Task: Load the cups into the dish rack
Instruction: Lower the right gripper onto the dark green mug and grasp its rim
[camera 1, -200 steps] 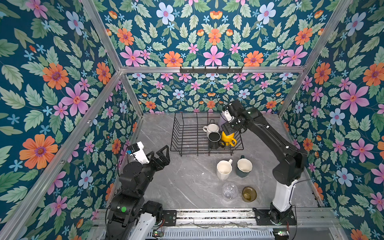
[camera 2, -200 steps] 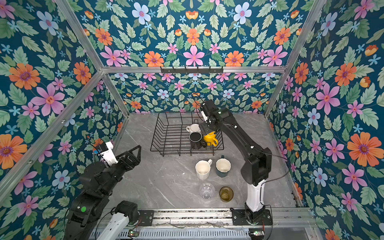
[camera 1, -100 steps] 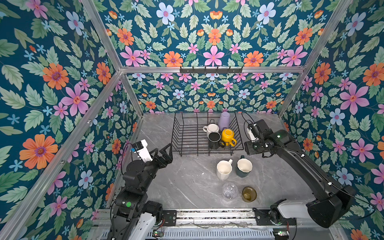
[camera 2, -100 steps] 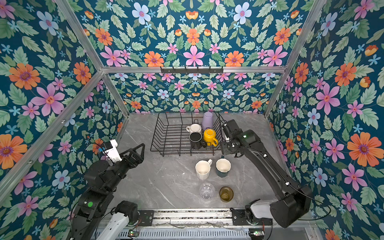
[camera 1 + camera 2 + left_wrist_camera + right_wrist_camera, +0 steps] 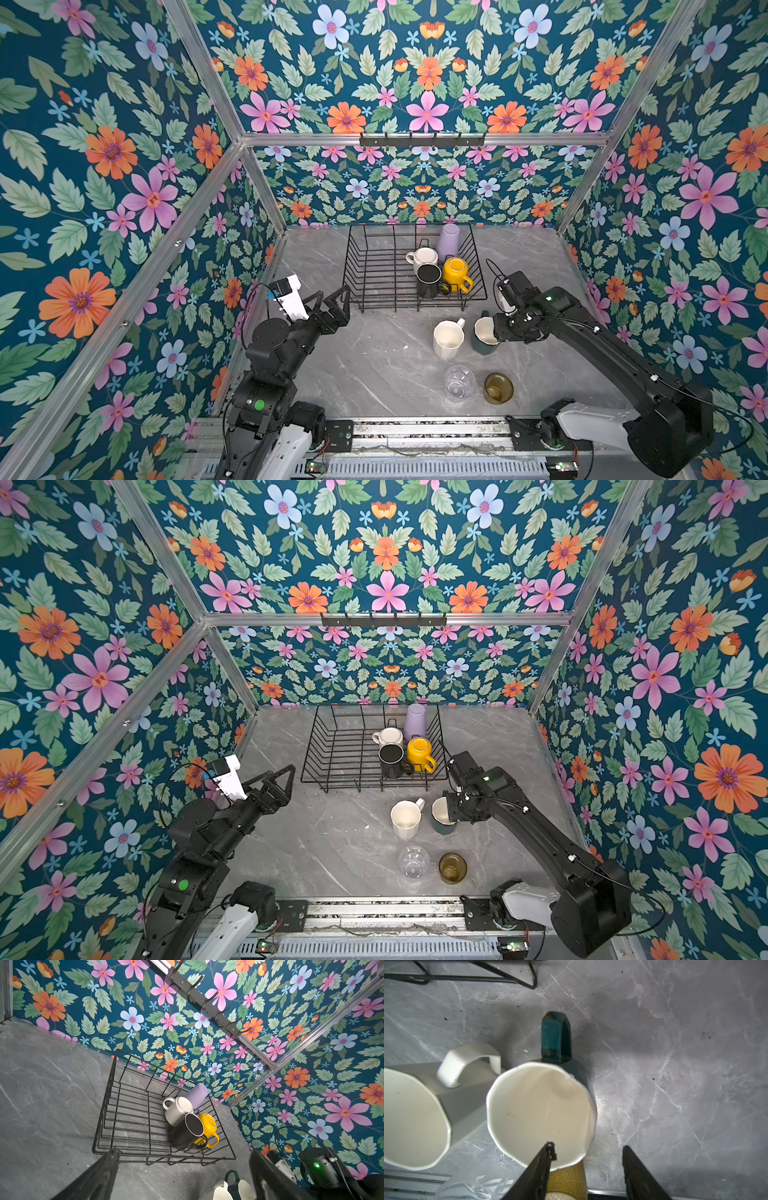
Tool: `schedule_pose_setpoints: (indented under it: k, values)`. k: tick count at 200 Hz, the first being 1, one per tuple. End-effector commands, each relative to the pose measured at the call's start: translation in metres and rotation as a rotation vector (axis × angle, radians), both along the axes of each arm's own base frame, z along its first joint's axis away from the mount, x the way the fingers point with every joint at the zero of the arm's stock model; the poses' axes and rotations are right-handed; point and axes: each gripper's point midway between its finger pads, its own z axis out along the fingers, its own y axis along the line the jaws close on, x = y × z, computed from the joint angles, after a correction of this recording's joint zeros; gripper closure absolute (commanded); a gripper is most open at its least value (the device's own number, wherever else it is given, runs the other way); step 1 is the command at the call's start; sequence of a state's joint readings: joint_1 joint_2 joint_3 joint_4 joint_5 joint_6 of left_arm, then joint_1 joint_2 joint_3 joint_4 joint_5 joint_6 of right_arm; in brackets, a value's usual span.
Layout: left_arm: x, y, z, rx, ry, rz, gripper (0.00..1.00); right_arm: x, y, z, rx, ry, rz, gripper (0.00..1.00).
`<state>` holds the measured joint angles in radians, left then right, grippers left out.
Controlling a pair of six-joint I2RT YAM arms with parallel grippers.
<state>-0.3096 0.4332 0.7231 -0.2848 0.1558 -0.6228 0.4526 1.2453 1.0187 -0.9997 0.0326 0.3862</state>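
Observation:
The black wire dish rack (image 5: 374, 266) (image 5: 116, 1105) at the back holds a lilac tumbler (image 5: 448, 241), a white mug (image 5: 424, 257), a black mug (image 5: 429, 279) and a yellow mug (image 5: 456, 272). In front of it on the table stand a cream mug (image 5: 448, 338), a dark green mug (image 5: 483, 336) (image 5: 554, 1036), a clear glass (image 5: 459, 380) and an amber glass (image 5: 498, 387). My right gripper (image 5: 496, 332) (image 5: 587, 1146) straddles the green mug's right wall, one finger inside, one outside with a gap, open. My left gripper (image 5: 332, 293) (image 5: 184, 1151) hangs wide open and empty by the rack's front left corner.
Flowered walls close in the grey marble table (image 5: 374, 374) on three sides. A hook rail (image 5: 422, 139) runs along the back wall, high up. A metal rail (image 5: 415, 430) with both arm bases lines the front edge. The rack's left half is empty.
My right arm has swung from over the rack down and forward to the dark green mug, its jaws narrowing. The lilac tumbler now stands in the rack. The left gripper shifted slightly towards the rack.

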Motion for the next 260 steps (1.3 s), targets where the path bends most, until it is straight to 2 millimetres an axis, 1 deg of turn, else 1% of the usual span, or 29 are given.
schedule_pose_setpoints:
  k: [1, 28, 42, 67, 118, 141, 161, 166, 185, 201, 224, 260]
  values:
    - [-0.003, 0.0, 0.006, -0.015, -0.028, -0.005, 0.0, 0.012, 0.003, -0.006, 0.005, -0.026, -0.028, 0.47]
    - [-0.005, 0.001, 0.004, -0.026, -0.026, -0.001, 0.0, 0.022, 0.004, -0.018, -0.004, -0.024, -0.036, 0.53]
    - [-0.005, 0.001, 0.004, -0.027, -0.023, -0.001, 0.0, 0.027, 0.005, -0.021, -0.007, -0.027, -0.034, 0.55]
    - [-0.005, 0.001, 0.003, -0.028, -0.018, 0.0, 0.0, 0.034, 0.005, -0.027, -0.02, -0.027, -0.035, 0.63]
    - [-0.004, 0.002, -0.001, -0.027, -0.009, 0.003, 0.0, 0.035, -0.001, -0.035, -0.067, -0.024, -0.005, 0.78]
    - [-0.004, 0.002, -0.001, -0.027, -0.01, 0.005, 0.0, 0.035, -0.004, -0.035, -0.087, -0.027, 0.014, 0.87]
    - [-0.003, 0.002, -0.001, -0.026, -0.011, 0.007, 0.0, 0.033, -0.007, -0.033, -0.107, -0.03, 0.024, 0.98]
    - [-0.003, 0.002, -0.001, -0.027, -0.01, 0.008, 0.0, 0.034, -0.008, -0.032, -0.111, -0.032, 0.024, 1.0]
    - [-0.002, 0.002, -0.003, -0.03, -0.005, 0.008, 0.0, 0.033, -0.011, -0.027, -0.125, -0.037, 0.028, 1.0]
    - [-0.001, 0.0, -0.005, -0.039, -0.001, 0.001, 0.0, 0.032, -0.013, -0.019, -0.132, -0.049, 0.031, 1.0]
    - [0.0, -0.002, -0.007, -0.053, -0.001, -0.005, 0.0, 0.031, -0.014, -0.001, -0.121, -0.08, 0.031, 1.0]
    - [-0.001, -0.003, -0.008, -0.066, -0.003, -0.014, 0.0, 0.033, -0.003, 0.033, -0.032, -0.148, 0.026, 1.0]
